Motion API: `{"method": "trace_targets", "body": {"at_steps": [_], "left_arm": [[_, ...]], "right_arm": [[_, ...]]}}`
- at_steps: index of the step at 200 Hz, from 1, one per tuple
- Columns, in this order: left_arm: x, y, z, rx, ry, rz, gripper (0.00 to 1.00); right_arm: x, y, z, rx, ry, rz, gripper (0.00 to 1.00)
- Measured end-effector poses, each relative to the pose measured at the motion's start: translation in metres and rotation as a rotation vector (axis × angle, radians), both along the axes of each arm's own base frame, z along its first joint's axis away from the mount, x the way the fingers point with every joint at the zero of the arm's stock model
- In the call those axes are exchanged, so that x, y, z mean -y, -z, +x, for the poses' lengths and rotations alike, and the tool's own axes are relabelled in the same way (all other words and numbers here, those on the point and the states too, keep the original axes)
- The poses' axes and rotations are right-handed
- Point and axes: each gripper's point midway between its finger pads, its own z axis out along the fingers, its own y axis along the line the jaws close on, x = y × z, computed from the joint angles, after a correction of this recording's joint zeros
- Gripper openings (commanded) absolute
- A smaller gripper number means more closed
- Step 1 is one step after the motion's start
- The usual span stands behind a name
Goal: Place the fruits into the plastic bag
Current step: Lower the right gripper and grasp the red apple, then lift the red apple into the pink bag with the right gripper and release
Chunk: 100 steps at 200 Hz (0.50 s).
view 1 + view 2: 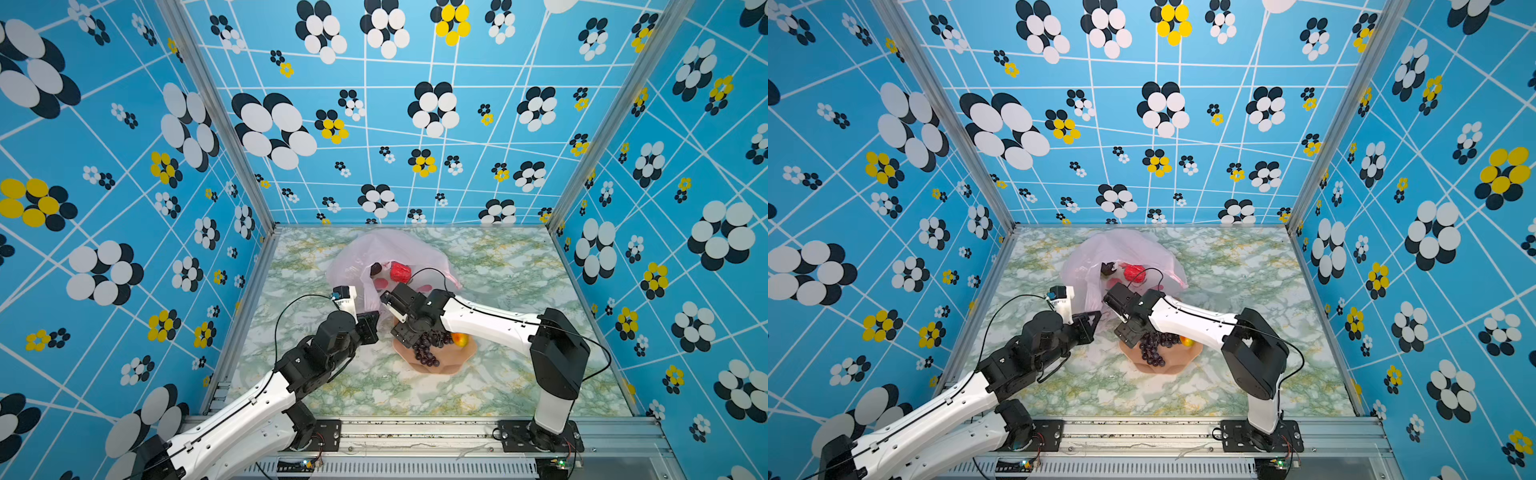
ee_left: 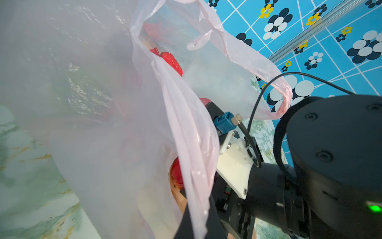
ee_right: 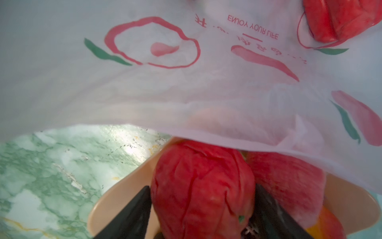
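In the right wrist view a bumpy red fruit [image 3: 203,182] is seen low in the middle of the frame, lying in the peach bowl [image 3: 124,196]. The right pincer [image 3: 203,209] is set around it: a dark finger [image 3: 132,213] lies close against each flank, with the jaws standing wide apart. Whether the fruit is already clamped cannot be told. A neighbouring red fruit [image 3: 289,182] is pressed against it on the right. The lower edge of the plastic bag [image 3: 144,93] is draped across the frame just above both fruits, over the bowl's far side. The upper half of the view is filled by the bag's printed film.

In both top views the bag is seen at the centre of the marbled tabletop [image 1: 519,270], beyond the bowl, with its mouth turned toward the arms. Inside the mouth a second bumpy red fruit [image 1: 400,272] and a dark maroon fruit [image 1: 376,269] are lying side by side. The grape bunch [image 1: 428,349] and a mango [image 1: 459,340] are seen in the bowl, below the right arm's wrist.

The left pincer [image 1: 369,328] is found at the bag's near left edge, left of the bowl. It is closed. In the left wrist view the film is seen running down between its fingers at the bottom of the frame, so the rim is pinched and held up.
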Motion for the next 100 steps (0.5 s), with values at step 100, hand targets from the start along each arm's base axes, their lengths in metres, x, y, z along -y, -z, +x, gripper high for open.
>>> {"method": "trace_targets", "body": {"at_steps": [100], "left_arm": [[0.0, 0.0, 0.0, 0.001, 0.0, -0.001, 0.0]], "right_arm": [[0.0, -0.039, -0.006, 0.052, 0.017, 0.147, 0.46]]}}
